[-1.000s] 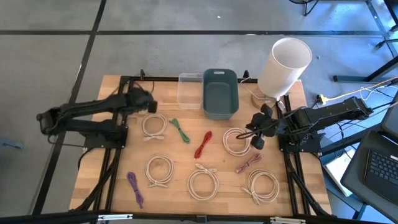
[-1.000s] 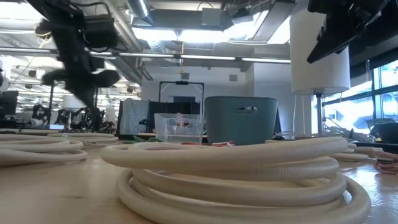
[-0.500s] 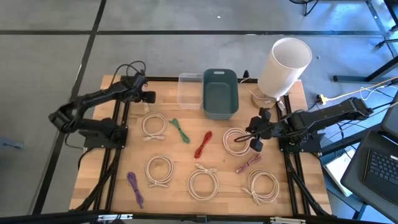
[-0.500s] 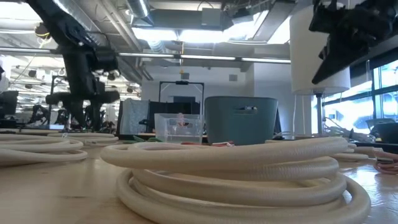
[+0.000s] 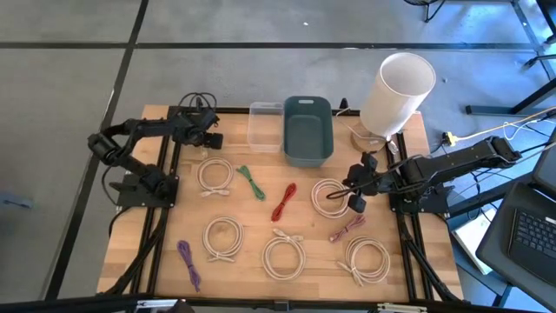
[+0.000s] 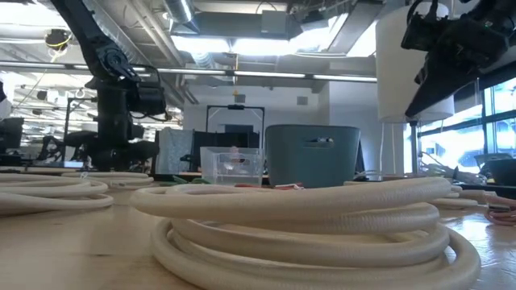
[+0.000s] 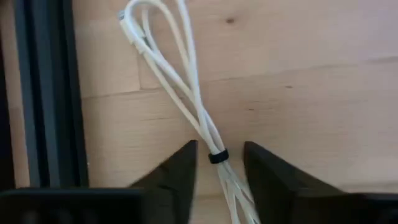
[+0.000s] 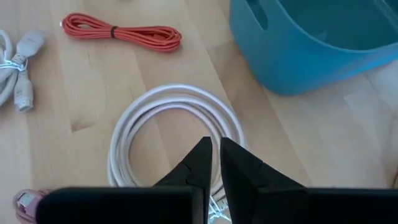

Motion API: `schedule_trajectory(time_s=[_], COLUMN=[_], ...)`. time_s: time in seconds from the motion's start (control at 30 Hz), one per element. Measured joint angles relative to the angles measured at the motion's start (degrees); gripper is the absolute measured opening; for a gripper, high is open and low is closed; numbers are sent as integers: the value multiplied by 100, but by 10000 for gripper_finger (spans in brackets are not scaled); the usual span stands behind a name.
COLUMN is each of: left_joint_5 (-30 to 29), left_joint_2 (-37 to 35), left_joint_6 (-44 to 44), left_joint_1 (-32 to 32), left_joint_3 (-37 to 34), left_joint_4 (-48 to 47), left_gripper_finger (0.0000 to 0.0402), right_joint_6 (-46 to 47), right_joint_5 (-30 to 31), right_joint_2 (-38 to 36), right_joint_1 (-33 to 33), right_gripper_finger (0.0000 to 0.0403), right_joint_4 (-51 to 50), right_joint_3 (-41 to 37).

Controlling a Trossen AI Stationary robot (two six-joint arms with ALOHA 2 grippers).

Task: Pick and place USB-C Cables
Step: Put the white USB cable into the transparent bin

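Cream-white cable coils lie flat on the wooden table, with green (image 5: 252,181), red (image 5: 284,202), purple (image 5: 188,261) and pinkish-brown (image 5: 346,229) bundles among them. My left gripper (image 5: 208,138) is low over the far left part of the table and open. In its wrist view the fingers stand on either side of a thin white cable bundle (image 7: 186,102) with a black tie (image 7: 217,157). My right gripper (image 8: 215,148) hangs shut above a white coil (image 5: 330,197) on the right, clear of it.
A teal bin (image 5: 307,129) and a clear box (image 5: 266,126) stand at the far edge. A tall white cylinder (image 5: 398,91) stands at the far right corner. More coils (image 5: 223,236) (image 5: 283,256) (image 5: 367,259) fill the near half. Black frame rails (image 7: 43,93) run beside the left gripper.
My left arm has folded in, and its gripper has come down toward the table at the far left, ending low over the thin white bundle. The cables have stayed where they were.
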Motion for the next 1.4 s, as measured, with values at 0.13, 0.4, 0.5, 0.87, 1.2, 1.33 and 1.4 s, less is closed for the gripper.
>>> schedule_trajectory(time_s=[0.13,0.4,0.5,0.87,1.2,1.33,1.4], left_joint_5=[-100,-47,380,2762,2897,2975,2687], left_joint_2=[-170,-592,-1076,-2750,-969,-38,320], left_joint_6=[184,599,954,1109,713,683,756], left_joint_1=[-58,-221,-413,-998,-1083,-1141,-1174], left_joint_3=[-24,-166,-103,187,1458,2429,2826], left_joint_4=[-169,-314,127,4126,4084,2837,2261], left_gripper_finger=[19,5,5,4,4,4,4], right_joint_6=[6,2,-34,-167,-154,-133,-125], right_joint_5=[84,85,158,939,1179,942,748], right_joint_2=[0,0,0,0,-1,-2,-2], right_joint_1=[-1,4,4,4,4,4,4], right_gripper_finger=[37,37,37,37,37,37,37], right_joint_4=[11,40,40,129,417,446,444], right_joint_3=[0,0,0,0,0,-1,-1])
